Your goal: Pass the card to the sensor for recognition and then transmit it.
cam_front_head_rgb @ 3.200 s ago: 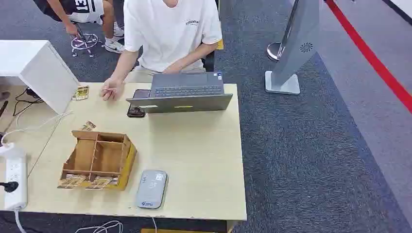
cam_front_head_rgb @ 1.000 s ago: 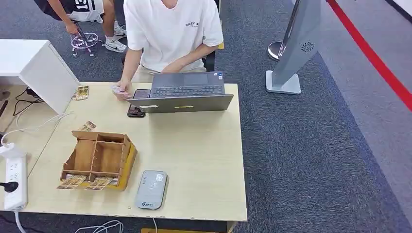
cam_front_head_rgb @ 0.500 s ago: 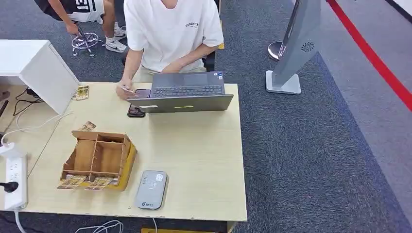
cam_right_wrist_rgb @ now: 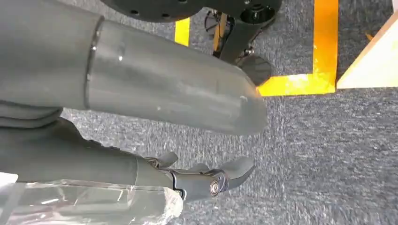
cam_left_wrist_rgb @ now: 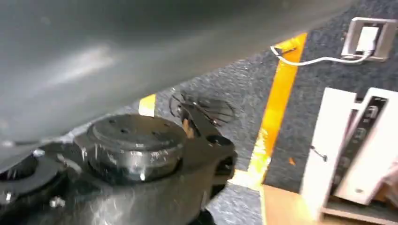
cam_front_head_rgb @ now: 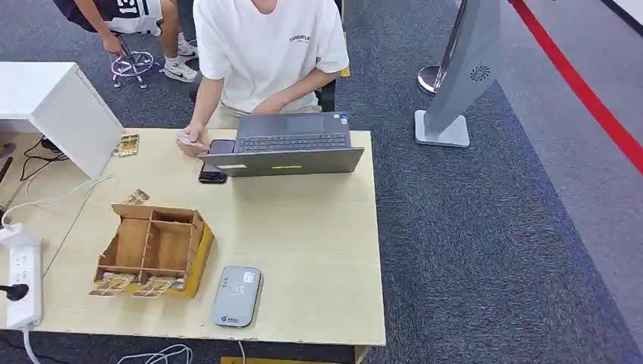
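- The right hand [cam_right_wrist_rgb: 202, 180] hangs over grey carpet [cam_right_wrist_rgb: 328, 154] beside yellow floor tape [cam_right_wrist_rgb: 324, 51]; its thumb and fingers are spread apart and hold nothing.
- The left wrist view is blurred and shows dark robot parts, so I cannot tell how the left hand lies.
- At the near edge of the pale wooden worktop [cam_front_head_rgb: 318, 250] lies a flat grey card sensor [cam_front_head_rgb: 236, 295], face up.
- Just left of the sensor stands an open cardboard box [cam_front_head_rgb: 154, 246] with dividers; a few printed cards [cam_front_head_rgb: 114, 284] lie along its near side, touching it.
- Another card [cam_front_head_rgb: 137, 197] lies just behind the box, and one more [cam_front_head_rgb: 126, 144] lies near the far left corner of the worktop, beside a white cabinet [cam_front_head_rgb: 53, 106].
- A white power strip [cam_front_head_rgb: 24, 284] with cables rests at the left edge.
- At the far side an open grey laptop [cam_front_head_rgb: 288, 144] faces away from the robot, with a dark phone [cam_front_head_rgb: 213, 173] touching its left corner.
- A seated person in a white shirt [cam_front_head_rgb: 265, 49] holds what seems to be a small card [cam_front_head_rgb: 185, 139] in a hand [cam_front_head_rgb: 193, 141] just left of the laptop.
- Beyond the worktop, to the right, a grey kiosk stand [cam_front_head_rgb: 462, 68] rises from the carpet near a red floor line [cam_front_head_rgb: 584, 91].
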`<state>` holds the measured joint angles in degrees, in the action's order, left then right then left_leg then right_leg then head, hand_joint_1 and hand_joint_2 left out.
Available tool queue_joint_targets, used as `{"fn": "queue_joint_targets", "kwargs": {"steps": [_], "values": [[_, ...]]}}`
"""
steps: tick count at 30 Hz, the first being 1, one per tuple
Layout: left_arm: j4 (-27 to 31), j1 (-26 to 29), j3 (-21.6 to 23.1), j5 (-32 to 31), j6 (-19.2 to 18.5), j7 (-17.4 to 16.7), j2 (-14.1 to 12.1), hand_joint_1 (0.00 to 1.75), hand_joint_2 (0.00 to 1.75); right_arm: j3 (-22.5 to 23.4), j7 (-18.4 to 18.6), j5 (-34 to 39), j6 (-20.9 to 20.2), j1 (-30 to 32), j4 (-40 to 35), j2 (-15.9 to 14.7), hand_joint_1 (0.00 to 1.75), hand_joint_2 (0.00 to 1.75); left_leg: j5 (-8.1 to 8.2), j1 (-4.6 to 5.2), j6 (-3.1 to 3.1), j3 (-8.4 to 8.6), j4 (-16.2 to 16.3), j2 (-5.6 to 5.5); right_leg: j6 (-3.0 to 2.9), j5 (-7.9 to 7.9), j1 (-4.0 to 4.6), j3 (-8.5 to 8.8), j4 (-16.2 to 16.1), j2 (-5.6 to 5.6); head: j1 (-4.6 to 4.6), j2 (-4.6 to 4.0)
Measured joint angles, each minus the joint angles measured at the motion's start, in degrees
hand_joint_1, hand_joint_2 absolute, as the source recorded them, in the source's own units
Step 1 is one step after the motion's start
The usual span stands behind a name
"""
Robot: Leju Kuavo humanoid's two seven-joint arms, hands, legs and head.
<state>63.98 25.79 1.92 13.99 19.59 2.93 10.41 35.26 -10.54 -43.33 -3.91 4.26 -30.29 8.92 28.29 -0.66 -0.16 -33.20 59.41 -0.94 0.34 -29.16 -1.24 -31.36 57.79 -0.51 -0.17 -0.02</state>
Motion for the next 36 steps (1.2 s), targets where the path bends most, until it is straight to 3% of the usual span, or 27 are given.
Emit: {"fn": "queue_joint_targets", "kwargs": {"steps": [1,11,15,20,21,36], "values": [[1.1,0.6,0.0,0.3,0.5,0.2,0.3,0.0,1.75,1.0,-0.3,-1.2,-0.2,-0.1,-0.2,0.4,0.0,0.0,0.0,0.0,0.0,0.02,0.0,0.0,0.0,0.0,0.0,0.0,0.0,0.0,0.04,0.0],[13.0,4.7,-0.3,3.4,6.4,2.2,3.0,0.0,1.75,11.6,-2.9,-12.9,-0.8,-1.4,-2.1,3.3,0.0,0.0,0.0,0.0,0.0,0.0,0.0,-0.01,0.01,-0.01,0.0,-0.01,0.0,0.01,-0.07,0.0],[17.2,4.7,-4.2,5.4,7.0,6.3,3.8,0.0,1.75,15.3,-3.3,-15.4,0.3,-1.7,-2.3,4.8,0.0,0.0,0.0,-0.01,0.0,0.04,0.0,0.0,0.01,-0.01,0.0,0.0,0.0,0.0,-0.04,0.0],[21.2,4.2,-10.2,8.2,5.6,11.2,4.7,0.0,1.75,16.2,-2.7,-14.9,1.4,-1.0,-3.7,6.1,0.0,0.0,0.0,-0.01,-0.01,0.05,0.0,0.0,0.01,-0.01,0.0,-0.04,0.0,-0.01,-0.04,0.0],[21.7,4.1,-11.4,8.7,4.9,12.0,4.8,0.0,1.75,16.1,-2.2,-14.3,1.5,-0.7,-4.2,6.3,0.0,1.75,0.0,-0.01,-0.01,0.06,0.0,0.0,0.01,-0.01,0.0,-0.06,0.0,-0.01,-0.04,0.0],[24.5,-3.3,-31.5,8.0,-10.8,20.8,5.9,0.0,1.75,8.8,3.0,-6.9,3.4,4.4,-11.1,8.4,0.0,1.75,-0.01,-0.03,-0.01,0.08,0.0,-0.03,0.01,-0.02,0.02,-0.02,0.0,0.02,0.02,0.0]]}}
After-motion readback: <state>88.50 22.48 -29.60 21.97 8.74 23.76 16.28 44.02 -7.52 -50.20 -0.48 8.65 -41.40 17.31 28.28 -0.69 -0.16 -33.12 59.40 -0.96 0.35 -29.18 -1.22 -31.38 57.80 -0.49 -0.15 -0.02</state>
